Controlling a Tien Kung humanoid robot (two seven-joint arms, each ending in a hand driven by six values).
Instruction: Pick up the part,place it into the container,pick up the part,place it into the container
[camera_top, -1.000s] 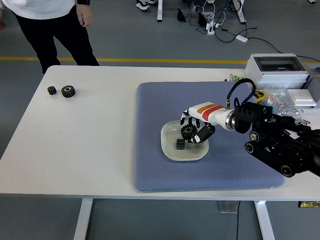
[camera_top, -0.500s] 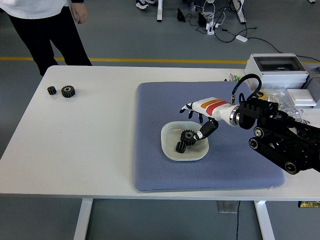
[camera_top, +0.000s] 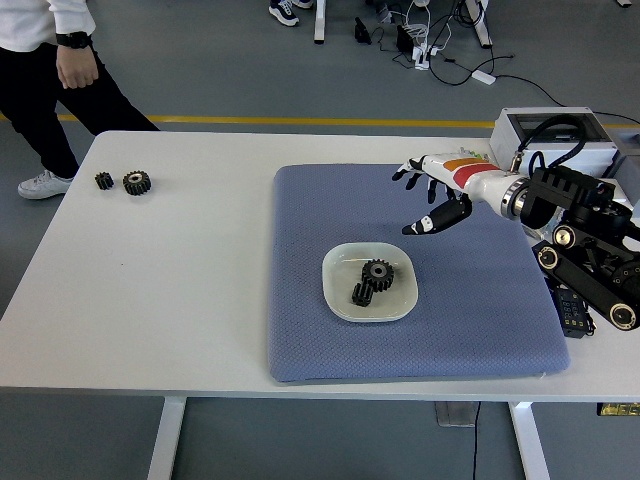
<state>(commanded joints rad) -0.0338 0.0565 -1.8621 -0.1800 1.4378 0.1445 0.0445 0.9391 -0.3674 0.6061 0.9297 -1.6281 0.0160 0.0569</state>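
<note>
Two black gears lie in the white dish (camera_top: 340, 302) on the blue mat: a larger gear (camera_top: 377, 271) and a smaller gear (camera_top: 361, 294) touching it. My right hand (camera_top: 424, 195) hovers above the mat, up and to the right of the dish, open with fingers spread and holding nothing. Two more black gears sit at the table's far left, a small gear (camera_top: 104, 181) beside a bigger gear (camera_top: 136, 182). My left arm is out of view.
The blue mat (camera_top: 300, 330) covers the table's right half. A grey box (camera_top: 555, 135) and bagged items stand at the back right. A person (camera_top: 40, 60) walks off at the far left, hands away from the table.
My right hand let go of the larger gear into the dish, then rose and drew back to the upper right. The person moved left, away from the table.
</note>
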